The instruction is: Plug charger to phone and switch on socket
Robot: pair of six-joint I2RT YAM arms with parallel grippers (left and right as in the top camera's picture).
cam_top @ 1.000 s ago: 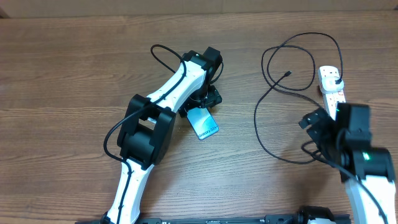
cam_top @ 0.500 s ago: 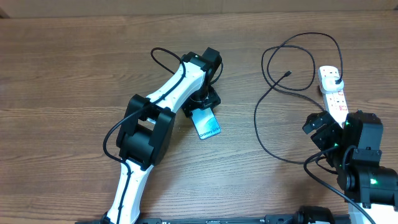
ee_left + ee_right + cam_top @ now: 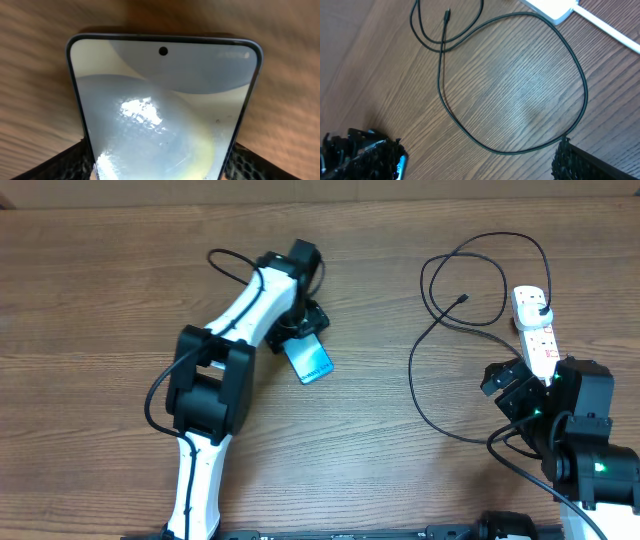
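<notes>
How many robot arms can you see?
2. The left arm stretches from the bottom edge to the phone mid-table; the right arm sits at the bottom right corner, beside the white power strip.

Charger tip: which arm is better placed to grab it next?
Probably right. The right gripper is open, empty, and on the same side as the charger tip; the left gripper is around the phone, farther away.

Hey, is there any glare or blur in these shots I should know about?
Left wrist: a bright glare patch on the phone screen, and the table behind it is streaked with blur. Right wrist: sharp, the cable crisp. Overhead: evenly lit, no glare.
</notes>
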